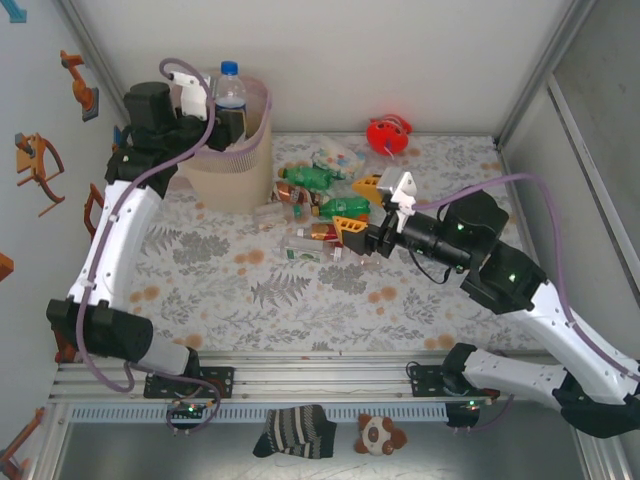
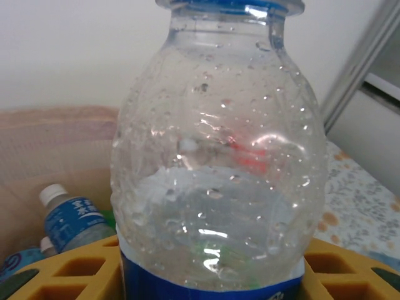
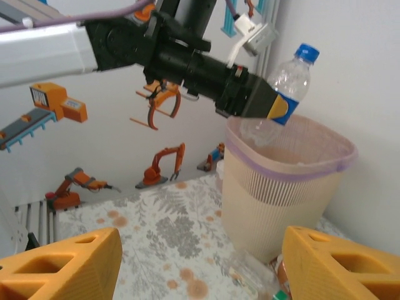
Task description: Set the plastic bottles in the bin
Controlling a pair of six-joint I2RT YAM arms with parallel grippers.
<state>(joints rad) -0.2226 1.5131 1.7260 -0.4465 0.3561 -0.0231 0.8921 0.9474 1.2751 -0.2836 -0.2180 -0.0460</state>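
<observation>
Above bin (image 1: 228,180), far left: left tool (image 1: 231,122) clamped on clear bottle (image 1: 230,92), tilted near rim; off-centre release risks bounce-out. Right tool (image 1: 357,207) wide, empty.

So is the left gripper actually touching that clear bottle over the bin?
Touching. The left wrist view shows the left gripper with its yellow fingers pressed against both sides of the bottle; the right wrist view shows it clamped above the bin.

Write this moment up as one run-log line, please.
left gripper: shut on clear bottle, over bin | right gripper: open, beside bottle pile | stage: pre-release
</observation>
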